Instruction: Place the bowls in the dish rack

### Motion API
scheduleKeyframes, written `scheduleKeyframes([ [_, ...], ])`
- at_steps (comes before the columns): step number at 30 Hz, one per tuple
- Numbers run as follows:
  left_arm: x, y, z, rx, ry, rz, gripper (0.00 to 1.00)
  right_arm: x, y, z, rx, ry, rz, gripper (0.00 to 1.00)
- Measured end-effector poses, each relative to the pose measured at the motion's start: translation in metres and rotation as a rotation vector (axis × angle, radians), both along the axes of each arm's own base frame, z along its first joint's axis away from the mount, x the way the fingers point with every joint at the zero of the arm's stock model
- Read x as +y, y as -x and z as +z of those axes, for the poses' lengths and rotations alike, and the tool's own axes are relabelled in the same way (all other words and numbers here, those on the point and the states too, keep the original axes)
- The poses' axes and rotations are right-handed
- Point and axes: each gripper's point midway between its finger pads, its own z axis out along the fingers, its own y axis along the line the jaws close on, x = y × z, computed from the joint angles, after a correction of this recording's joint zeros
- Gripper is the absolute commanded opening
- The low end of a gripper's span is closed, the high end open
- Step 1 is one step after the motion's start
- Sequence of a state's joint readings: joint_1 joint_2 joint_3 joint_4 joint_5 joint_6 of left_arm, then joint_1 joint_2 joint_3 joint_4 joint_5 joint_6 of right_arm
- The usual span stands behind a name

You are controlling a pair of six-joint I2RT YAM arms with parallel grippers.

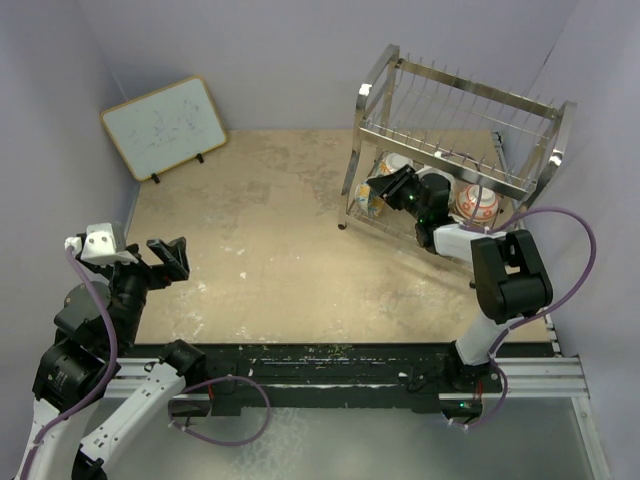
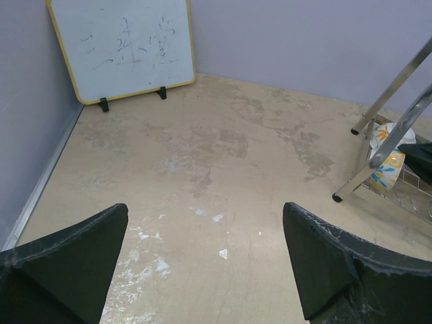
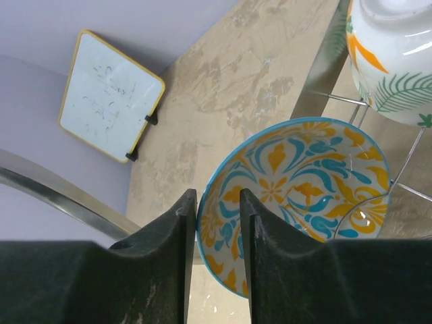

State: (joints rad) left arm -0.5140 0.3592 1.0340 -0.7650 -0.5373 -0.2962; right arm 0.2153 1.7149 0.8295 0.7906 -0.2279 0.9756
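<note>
Left: the left gripper [image 1: 168,257] hovers above the bench [image 1: 280,230] with its jaws spread wide and nothing between them, well apart from the dish rack [image 1: 365,105]; a whiteboard [image 1: 165,125] leans at the far corner. Right: the right gripper [image 3: 217,202] reaches into the left end of the rack's lower tier. Its jaws are drawn narrow and straddle the near rim of a blue-and-orange bowl [image 3: 304,182], one finger outside the wall and one over the painted inside. Whether they press the rim cannot be told. This bowl stands on edge among the wires. A cream bowl with orange and green leaves [image 3: 395,61] sits just beyond it in the same tier.
</note>
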Motion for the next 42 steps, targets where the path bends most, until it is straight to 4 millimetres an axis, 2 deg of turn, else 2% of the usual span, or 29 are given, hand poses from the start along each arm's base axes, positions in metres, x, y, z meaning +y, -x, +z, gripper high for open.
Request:
scheduleKeyframes([
  [6, 0.001, 0.001, 0.001, -0.004, 0.002, 0.003, 0.99, 0.004, 0.0, 0.008, -0.024, -0.013, 0.012, 0.0],
  [17, 0.002, 0.001, 0.001, -0.005, 0.002, 0.007, 0.99, -0.005, 0.019, 0.008, -0.022, -0.043, 0.0, 0.0],
  [35, 0.002, 0.002, 0.001, -0.008, 0.003, 0.007, 0.99, -0.047, 0.03, 0.004, -0.013, -0.101, -0.162, 0.0],
  [42, 0.002, 0.002, 0.001, -0.008, 0.004, 0.007, 0.99, -0.061, 0.041, -0.001, 0.012, -0.086, -0.237, 0.0],
])
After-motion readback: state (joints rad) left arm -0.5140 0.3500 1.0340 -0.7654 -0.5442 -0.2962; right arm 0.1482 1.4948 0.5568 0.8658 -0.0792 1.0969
